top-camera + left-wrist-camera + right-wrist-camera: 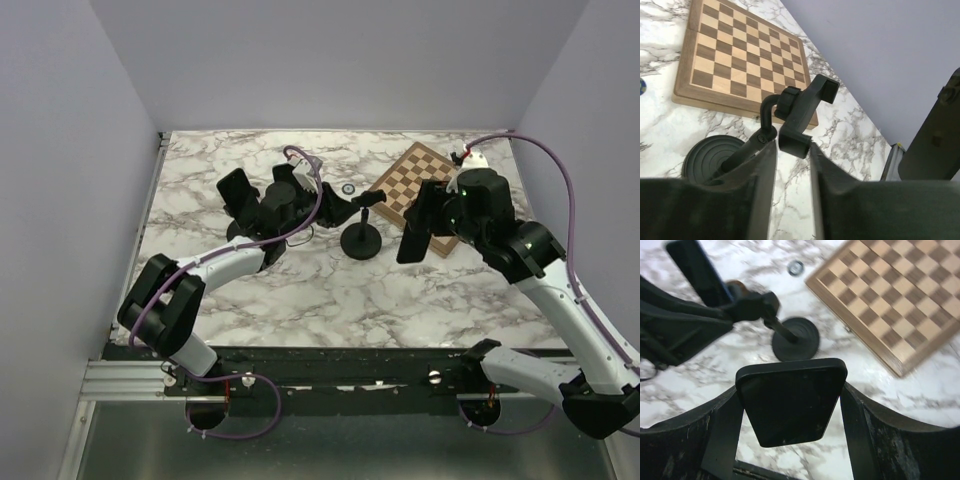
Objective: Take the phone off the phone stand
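The black phone [790, 405] is out of the stand and clamped upright between my right gripper's [791, 390] fingers, held above the marble. In the top view the phone [411, 243] hangs in the right gripper [421, 215], to the right of the stand. The black phone stand [361, 240] has a round base, a bent arm and an empty cradle [807, 107]. My left gripper [792, 146] is opening around the lower end of the cradle. In the top view the left gripper [338, 208] is just left of the stand.
A wooden chessboard [420, 185] lies at the back right, behind the stand and partly under the right arm. It also shows in the left wrist view [740, 55] and the right wrist view [890, 295]. A small metal ring [348, 188] lies behind the stand.
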`<state>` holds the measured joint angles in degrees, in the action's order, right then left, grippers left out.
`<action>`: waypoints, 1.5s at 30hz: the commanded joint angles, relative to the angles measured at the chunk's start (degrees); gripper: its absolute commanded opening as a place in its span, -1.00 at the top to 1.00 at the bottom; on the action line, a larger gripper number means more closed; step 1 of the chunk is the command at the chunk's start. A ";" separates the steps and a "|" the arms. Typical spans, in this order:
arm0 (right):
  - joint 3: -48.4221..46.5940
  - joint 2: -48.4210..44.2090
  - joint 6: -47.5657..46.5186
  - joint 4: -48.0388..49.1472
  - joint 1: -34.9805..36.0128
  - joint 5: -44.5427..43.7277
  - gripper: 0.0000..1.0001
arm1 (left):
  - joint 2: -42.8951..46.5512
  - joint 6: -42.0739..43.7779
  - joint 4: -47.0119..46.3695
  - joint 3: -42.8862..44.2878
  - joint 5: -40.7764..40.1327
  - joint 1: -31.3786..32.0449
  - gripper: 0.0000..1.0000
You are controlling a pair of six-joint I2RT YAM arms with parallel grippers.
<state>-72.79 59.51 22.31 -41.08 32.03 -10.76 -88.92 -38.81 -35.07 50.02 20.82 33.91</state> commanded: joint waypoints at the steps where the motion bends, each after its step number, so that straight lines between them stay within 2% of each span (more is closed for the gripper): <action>1: 1.17 -1.20 4.36 -13.16 -0.04 -11.31 0.99 | 1.64 1.98 6.90 0.27 -3.67 0.08 0.03; 7: 3.26 3.22 8.75 -17.72 -0.04 -11.85 0.99 | 5.48 3.33 10.80 0.78 -3.49 -0.03 -0.34; 8: 3.58 3.76 9.38 -18.07 -0.05 -11.76 0.99 | 6.34 3.51 11.65 0.98 -3.42 0.03 -0.57; 9: 3.92 4.05 9.69 -18.28 -0.05 -11.81 0.99 | 7.03 3.84 13.10 1.49 -3.41 -0.01 -0.70; 11: 4.23 4.74 9.77 -19.04 -0.12 -11.40 0.99 | 8.95 4.31 15.59 2.22 -3.26 -0.03 -0.90; 12: 4.16 5.55 9.69 -19.72 -0.13 -11.31 0.99 | 10.32 4.27 16.48 2.36 -3.32 -0.03 -0.93; 18: 5.31 12.35 7.00 -22.09 -0.34 -10.13 0.99 | 21.16 4.62 23.41 2.18 -6.23 0.00 -0.97; 29: 10.87 27.89 4.36 -9.86 -0.75 -8.07 0.99 | 47.07 13.20 42.74 1.93 -20.32 -0.36 -0.97; 33: 13.63 32.07 3.88 -5.84 -0.83 -4.55 0.99 | 54.34 15.44 46.73 0.53 -25.96 -0.58 -0.97; 38: 15.12 34.21 4.25 -3.36 -0.93 -4.78 0.98 | 61.13 17.39 48.87 -2.17 -31.89 -0.76 -0.97; 42: 15.31 36.99 3.94 -2.92 -0.92 -4.71 0.77 | 64.23 18.37 51.02 -3.03 -36.14 -0.73 -0.97; 43: 15.39 37.23 3.80 -2.80 -0.92 -4.33 0.65 | 64.98 18.61 51.23 -3.51 -37.03 -0.70 -0.97; 45: 15.44 37.03 3.76 -2.54 -0.94 -4.17 0.20 | 66.33 19.09 51.42 -4.33 -39.23 -0.71 -0.97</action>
<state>-58.00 95.59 26.65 -45.71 31.38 -16.10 -24.97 -22.04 12.78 47.51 -11.22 33.45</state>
